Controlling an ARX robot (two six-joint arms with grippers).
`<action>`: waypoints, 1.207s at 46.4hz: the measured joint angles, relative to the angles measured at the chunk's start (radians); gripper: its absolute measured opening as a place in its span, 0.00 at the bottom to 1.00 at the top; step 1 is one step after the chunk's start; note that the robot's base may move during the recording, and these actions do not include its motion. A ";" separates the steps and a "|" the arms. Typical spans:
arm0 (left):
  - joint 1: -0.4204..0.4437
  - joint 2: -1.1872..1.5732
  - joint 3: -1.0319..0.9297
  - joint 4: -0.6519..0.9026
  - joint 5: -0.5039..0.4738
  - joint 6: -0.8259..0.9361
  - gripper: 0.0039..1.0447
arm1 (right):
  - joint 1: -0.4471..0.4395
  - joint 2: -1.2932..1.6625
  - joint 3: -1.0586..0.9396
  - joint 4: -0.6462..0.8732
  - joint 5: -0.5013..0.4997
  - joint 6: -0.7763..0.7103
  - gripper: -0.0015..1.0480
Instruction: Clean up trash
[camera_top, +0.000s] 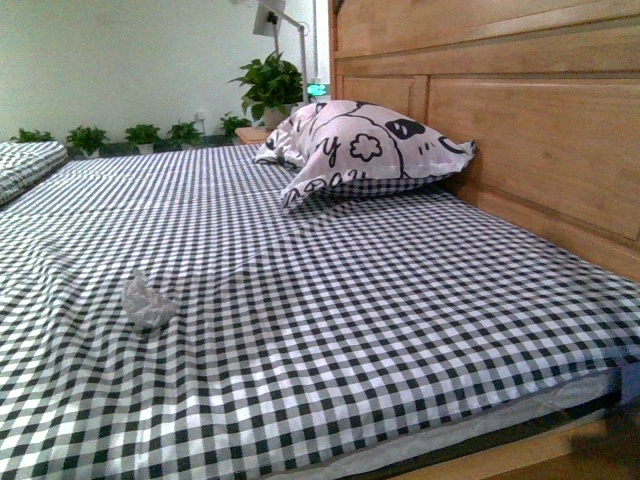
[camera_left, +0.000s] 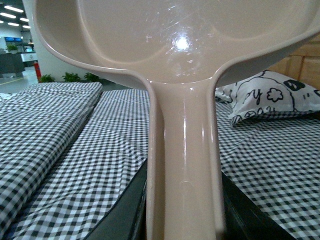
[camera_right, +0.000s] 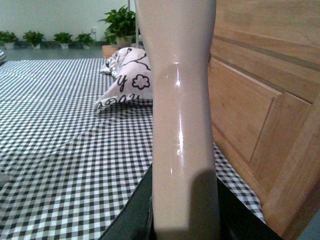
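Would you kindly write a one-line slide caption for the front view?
Crumpled paper wad lies on the checked sheet, apart from the printed pillow by the wooden headboard.

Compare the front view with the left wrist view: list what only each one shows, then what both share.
Only the front view shows the crumpled white tissue wad lying on the checked sheet, and the large leafy plant beyond the printed pillow. Only the left wrist view shows a beige scoop filling much of the picture, and ceiling lights. Both show the pillow, the sheet and the wooden headboard.
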 joint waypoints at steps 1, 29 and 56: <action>0.000 0.000 0.000 0.000 0.000 0.000 0.26 | 0.000 0.002 0.000 0.000 0.000 0.000 0.18; 0.203 0.230 0.215 -0.554 0.182 -0.110 0.26 | -0.001 -0.004 0.000 0.000 0.007 0.000 0.18; 0.675 0.623 0.237 -0.581 0.661 0.476 0.25 | -0.002 -0.004 0.000 0.000 0.008 0.000 0.18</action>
